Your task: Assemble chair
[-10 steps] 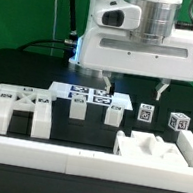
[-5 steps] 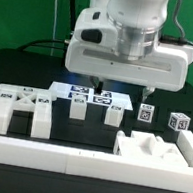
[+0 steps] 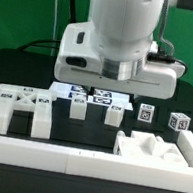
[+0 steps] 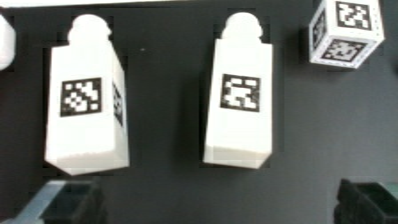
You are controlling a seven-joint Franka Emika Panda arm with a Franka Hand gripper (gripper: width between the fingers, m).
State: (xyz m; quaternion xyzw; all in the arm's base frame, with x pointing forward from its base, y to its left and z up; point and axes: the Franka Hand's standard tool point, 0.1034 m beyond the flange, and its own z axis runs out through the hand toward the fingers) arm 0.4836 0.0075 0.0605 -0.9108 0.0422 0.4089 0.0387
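Along 6 o'clock of the exterior view a white rail is running. Behind it the chair parts are sitting loose: a slab at 4 o'clock, a two-legged frame at 8 o'clock, a leg and a 2nd leg side by side at centre, a cube and a 2nd cube at 3 o'clock. The marker board is lying just behind the legs. The arm is hanging at 12 o'clock. In the wrist view the gripper is gaping wide, gripping nothing.

Matte black desk: flat top across the scene. Thin flat white marker board, printed tags: lying at the desk's rear. Low white wall: front edge. Green backdrop: behind.
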